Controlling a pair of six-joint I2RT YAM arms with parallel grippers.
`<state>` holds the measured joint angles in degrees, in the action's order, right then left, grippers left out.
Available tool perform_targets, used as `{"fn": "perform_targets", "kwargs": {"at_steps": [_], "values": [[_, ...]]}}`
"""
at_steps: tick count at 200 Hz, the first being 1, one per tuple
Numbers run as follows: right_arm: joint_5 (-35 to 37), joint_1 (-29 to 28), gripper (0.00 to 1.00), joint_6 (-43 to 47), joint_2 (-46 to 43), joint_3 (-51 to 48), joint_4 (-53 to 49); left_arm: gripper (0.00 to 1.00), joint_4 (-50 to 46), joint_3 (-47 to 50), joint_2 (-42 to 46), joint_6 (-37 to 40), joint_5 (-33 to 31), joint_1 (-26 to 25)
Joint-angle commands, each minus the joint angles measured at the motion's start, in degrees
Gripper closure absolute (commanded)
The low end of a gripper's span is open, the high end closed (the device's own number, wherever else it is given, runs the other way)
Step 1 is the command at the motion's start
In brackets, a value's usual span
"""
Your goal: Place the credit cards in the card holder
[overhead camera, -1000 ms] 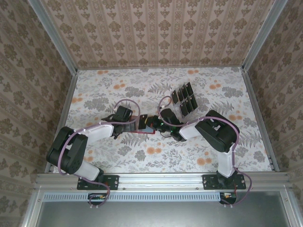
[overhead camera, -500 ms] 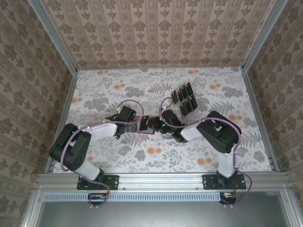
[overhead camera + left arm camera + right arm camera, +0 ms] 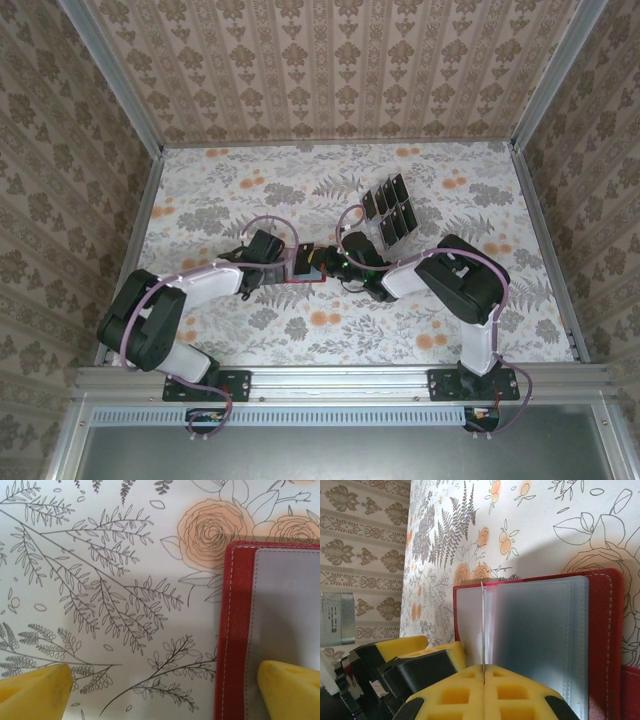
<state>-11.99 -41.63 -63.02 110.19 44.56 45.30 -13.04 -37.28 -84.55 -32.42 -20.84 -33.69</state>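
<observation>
Moved: the left arm has edged right, closer to the wallet; the right arm has hardly shifted.
Left gripper [image 3: 162, 694]: jaws wide apart and holding nothing. It hangs low over the table [image 3: 480, 300], with one yellow fingertip over bare cloth and the other over the wallet's left edge.
Right gripper [image 3: 483, 672]: jaws pressed together on a thin card that rises edge-on between them. Because it looks black from above, I take it for a card rather than one of the wallet's own pocket leaves.
Wallet [image 3: 612, 620]: lies open near the middle of the table, between the two grippers, with its pale grey-blue pockets facing up.
Other cards: stand upright in two rows, further back and to the right of the wallet, and apart from it.
Done: the wallet is open and one card has been fetched and is held over it.
Left: no card shows in any pocket I can see, and only the right gripper has one. That card has yet to be slid in, and the others fetched and slid in, so the task looks barely begun.
</observation>
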Motion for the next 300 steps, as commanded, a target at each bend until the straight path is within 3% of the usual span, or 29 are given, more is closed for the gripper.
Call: {"fn": "perform_targets", "kwargs": {"at_steps": [1,80,300], "values": [[1.01,-0.34,1.00,1.01,-0.29,0.80,2.56,0.02,-4.19,1.73,1.43,-1.62,-0.02,-0.43],[-1.79,-0.89,1.00,1.68,1.56,2.64,4.01,0.01,-3.81,-1.05,3.82,1.92,0.69,2.05],[-6.38,-0.99,1.00,1.48,6.86,3.65,7.83,0.01,-0.29,3.18,1.31,0.72,1.10,2.40]]}}
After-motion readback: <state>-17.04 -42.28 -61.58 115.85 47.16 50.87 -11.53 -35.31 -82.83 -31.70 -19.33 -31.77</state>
